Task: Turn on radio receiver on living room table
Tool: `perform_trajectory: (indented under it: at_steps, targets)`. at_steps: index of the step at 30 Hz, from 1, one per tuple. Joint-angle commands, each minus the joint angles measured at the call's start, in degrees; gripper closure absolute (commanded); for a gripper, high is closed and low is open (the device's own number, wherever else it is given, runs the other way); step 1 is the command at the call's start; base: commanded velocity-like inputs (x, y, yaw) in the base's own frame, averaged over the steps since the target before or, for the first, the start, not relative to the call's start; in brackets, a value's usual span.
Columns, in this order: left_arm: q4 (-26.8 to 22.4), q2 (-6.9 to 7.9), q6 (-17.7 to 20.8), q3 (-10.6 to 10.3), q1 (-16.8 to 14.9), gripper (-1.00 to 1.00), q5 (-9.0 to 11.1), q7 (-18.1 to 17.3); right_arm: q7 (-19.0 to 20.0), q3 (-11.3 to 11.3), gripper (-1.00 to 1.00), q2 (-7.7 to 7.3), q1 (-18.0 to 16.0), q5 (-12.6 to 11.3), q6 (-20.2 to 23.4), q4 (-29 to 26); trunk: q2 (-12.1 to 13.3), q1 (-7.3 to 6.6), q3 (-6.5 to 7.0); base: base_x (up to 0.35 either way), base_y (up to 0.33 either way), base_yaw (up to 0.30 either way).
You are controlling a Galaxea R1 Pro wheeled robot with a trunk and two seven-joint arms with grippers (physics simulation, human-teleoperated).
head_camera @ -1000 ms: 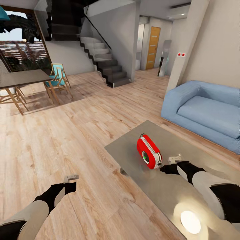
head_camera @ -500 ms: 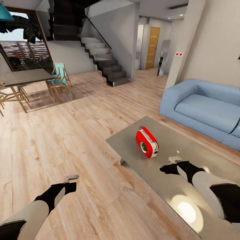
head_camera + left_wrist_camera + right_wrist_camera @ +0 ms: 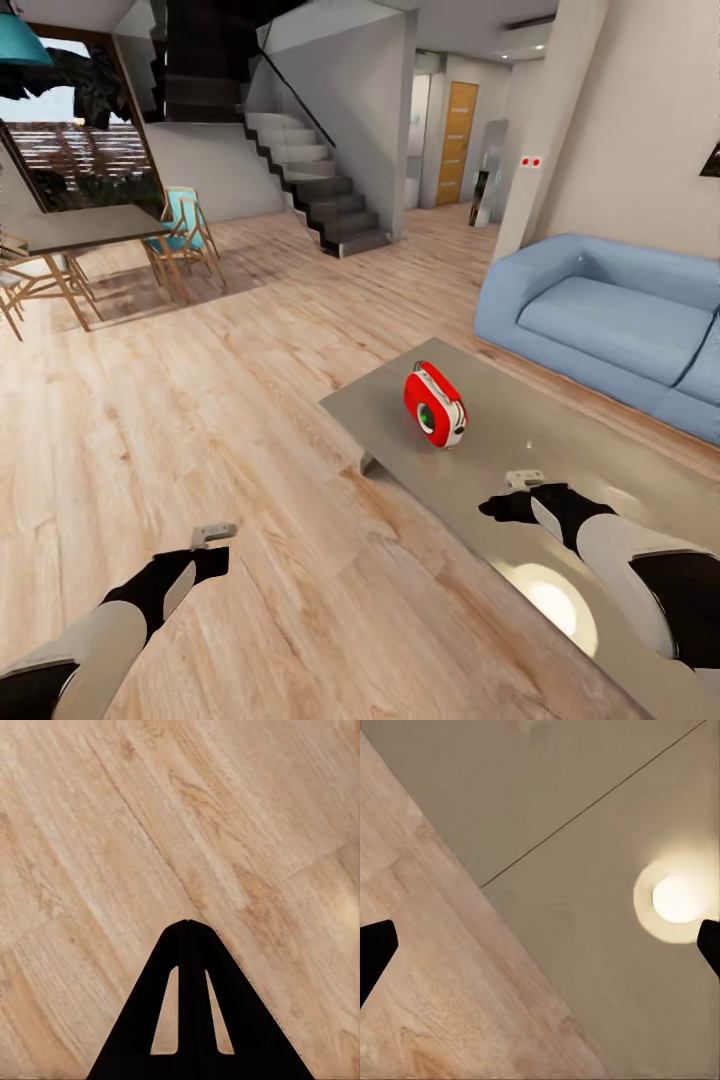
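The red radio receiver [image 3: 434, 403] stands upright on the low grey table [image 3: 560, 440], near its left corner, with the round dial facing me. My right gripper [image 3: 525, 480] hovers over the table top, nearer to me than the radio and apart from it. The right wrist view has its fingertips [image 3: 371, 952] spread wide, so it is open, above the table's edge [image 3: 585, 832]. Over the wood floor left of the table, my left gripper [image 3: 213, 533] is shut, its fingers [image 3: 187, 967] pressed together with nothing between them.
A light-blue sofa [image 3: 610, 320] lies behind the table at the right. A dark dining table [image 3: 70, 232] with wooden chairs [image 3: 185, 235] stands far left, and a staircase [image 3: 320, 190] rises at the back. Open plank floor [image 3: 230, 400] spreads to the left.
The whole view has shifted, so the camera has moved. The radio now sits farther from my right gripper, which was almost touching it a second ago. Both arms hold their pose.
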Motion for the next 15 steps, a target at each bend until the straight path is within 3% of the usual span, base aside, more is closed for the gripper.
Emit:
perform_trajectory:
  at_steps: [1, 11, 15]
  targets:
    - [0.0, 0.00, 0.0, 0.0, 0.0, 1.00, 0.0, 0.0, 0.0, 0.0, -1.00, 0.00, 0.0, 0.0, 0.0, 0.0, 0.0, 0.00, 0.00, -0.275, 0.000, 0.000]
    - [0.0, 0.00, 0.0, 0.0, 0.0, 1.00, 0.0, 0.0, 0.0, 0.0, -1.00, 0.00, 0.0, 0.0, 0.0, 0.0, 0.0, 0.00, 0.00, -0.250, 0.000, 0.000]
    - [0.0, 0.00, 0.0, 0.0, 0.0, 1.00, 0.0, 0.0, 0.0, 0.0, -1.00, 0.00, 0.0, 0.0, 0.0, 0.0, 0.0, 0.00, 0.00, -0.123, 0.000, 0.000]
